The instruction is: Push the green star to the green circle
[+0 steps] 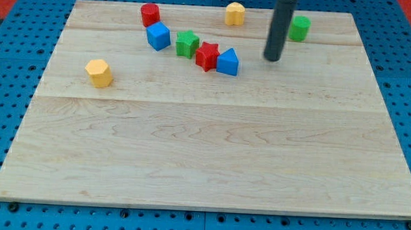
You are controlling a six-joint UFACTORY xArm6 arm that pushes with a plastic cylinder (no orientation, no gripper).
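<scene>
The green star (187, 43) sits near the tabletop's (203, 157) top, touching the red star (207, 56). My tip (272, 58) is right of it, near the green circle (299, 28). There is no claw here.

A lab bench: wooden board (210, 164) on blue pegboard table (4, 55).

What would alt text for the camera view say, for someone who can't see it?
My tip rests on a wooden board, between the green circle at upper right and a row of green star, red star and blue triangle to its left.
</scene>
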